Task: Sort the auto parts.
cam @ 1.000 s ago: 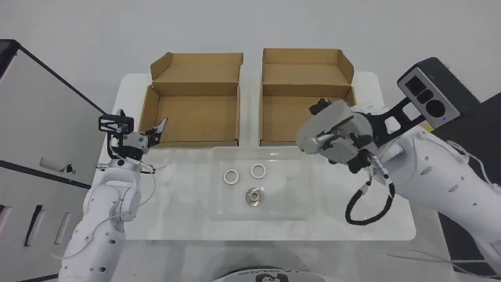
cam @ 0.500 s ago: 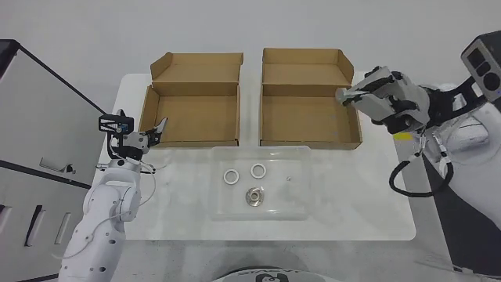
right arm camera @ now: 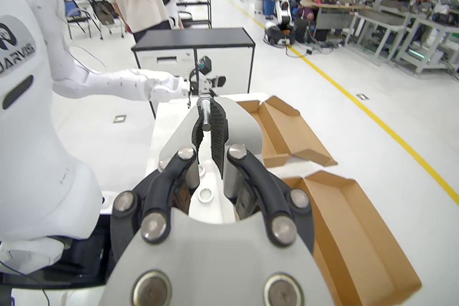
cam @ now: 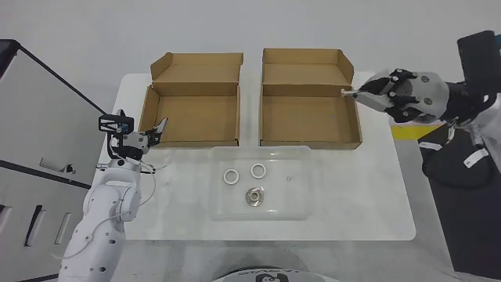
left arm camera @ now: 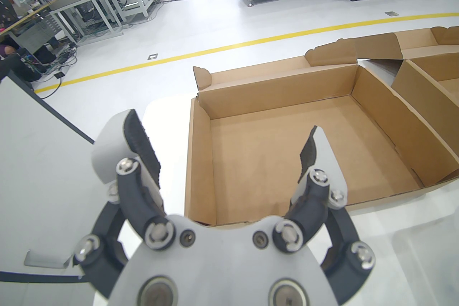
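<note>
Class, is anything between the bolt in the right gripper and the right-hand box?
Nothing visible does. The right gripper holds the bolt at the right box's side wall; the box stands open, its lid folded back.

Matt brown cardboard left box (cam: 196,117) and right box (cam: 309,117), clear glossy plastic tray (cam: 293,204), bright threaded metal bolt (right arm camera: 205,113), grey metal flanged part (cam: 254,197), black ribbed rubbery pads (left arm camera: 141,142) on left gripper (left arm camera: 224,124), smooth white table (cam: 376,204)

Left box (cam: 192,117) and right box (cam: 309,119) open upward; walls (cam: 239,117) and rear flaps (cam: 200,68) block sideways entry. Open table (cam: 360,204) flanks the tray (cam: 293,202), whose low rim encloses three small parts (cam: 254,197).
</note>
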`<state>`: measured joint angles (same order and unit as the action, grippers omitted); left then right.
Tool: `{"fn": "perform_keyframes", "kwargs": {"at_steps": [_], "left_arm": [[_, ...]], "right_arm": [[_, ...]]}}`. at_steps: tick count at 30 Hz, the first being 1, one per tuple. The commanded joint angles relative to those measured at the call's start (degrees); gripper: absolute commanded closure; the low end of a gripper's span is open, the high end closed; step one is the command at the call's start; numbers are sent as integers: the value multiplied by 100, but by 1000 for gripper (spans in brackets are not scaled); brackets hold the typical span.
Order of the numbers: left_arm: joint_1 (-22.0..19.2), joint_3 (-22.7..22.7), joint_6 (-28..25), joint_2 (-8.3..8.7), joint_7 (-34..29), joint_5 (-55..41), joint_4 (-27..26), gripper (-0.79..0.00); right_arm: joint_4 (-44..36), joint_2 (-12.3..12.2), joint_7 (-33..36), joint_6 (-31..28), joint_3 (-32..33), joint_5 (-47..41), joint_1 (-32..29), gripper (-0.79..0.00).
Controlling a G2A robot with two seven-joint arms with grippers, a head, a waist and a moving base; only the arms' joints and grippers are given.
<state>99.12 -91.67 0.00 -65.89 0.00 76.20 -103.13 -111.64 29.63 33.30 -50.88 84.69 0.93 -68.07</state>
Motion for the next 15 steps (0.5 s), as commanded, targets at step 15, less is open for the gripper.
{"fn": "perform_keyframes", "kwargs": {"at_steps": [15], "left_arm": [[0, 0, 0, 0, 0, 0, 0, -785]], "right_arm": [[278, -38, 1205, 233, -1, 1051, -169, 0]]}}
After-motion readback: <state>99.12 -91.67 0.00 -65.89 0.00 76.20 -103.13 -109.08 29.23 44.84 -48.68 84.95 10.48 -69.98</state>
